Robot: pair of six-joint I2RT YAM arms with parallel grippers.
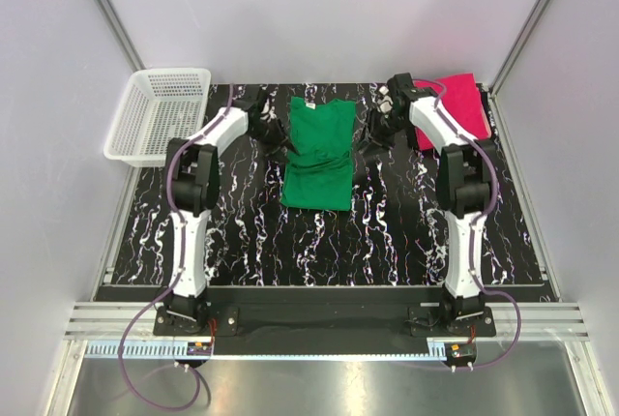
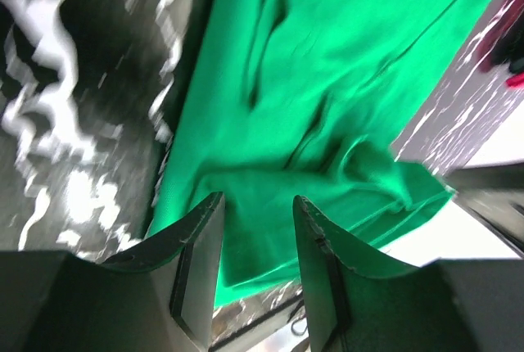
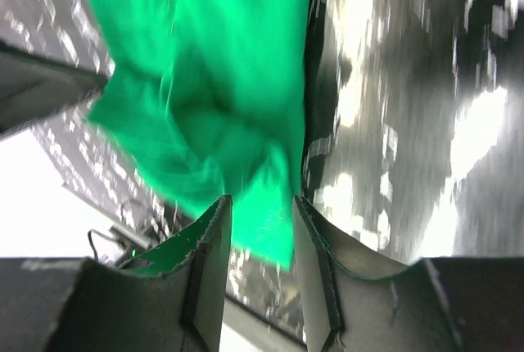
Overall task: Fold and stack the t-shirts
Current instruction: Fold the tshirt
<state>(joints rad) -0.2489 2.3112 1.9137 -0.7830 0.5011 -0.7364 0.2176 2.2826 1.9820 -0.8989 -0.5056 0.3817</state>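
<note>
From above, a plain bright green cloth t-shirt (image 1: 319,135) is seen lying on the black, white-veined desk (image 1: 242,232), just toward 12 o'clock of centre, rumpled across its middle. A hot pink cloth t-shirt (image 1: 462,106) is laid at 2 o'clock, a white plastic mesh basket (image 1: 160,116) at 10 o'clock. The left fingers (image 1: 280,143) are placed at the green garment's 9 o'clock edge, the right fingers (image 1: 366,145) at its 3 o'clock edge.

In the left wrist view, the fingers are held moderately apart, with green cloth seen in the gap.

In the right wrist view, a like gap is seen, with a green corner between; contact cannot be told.
</note>
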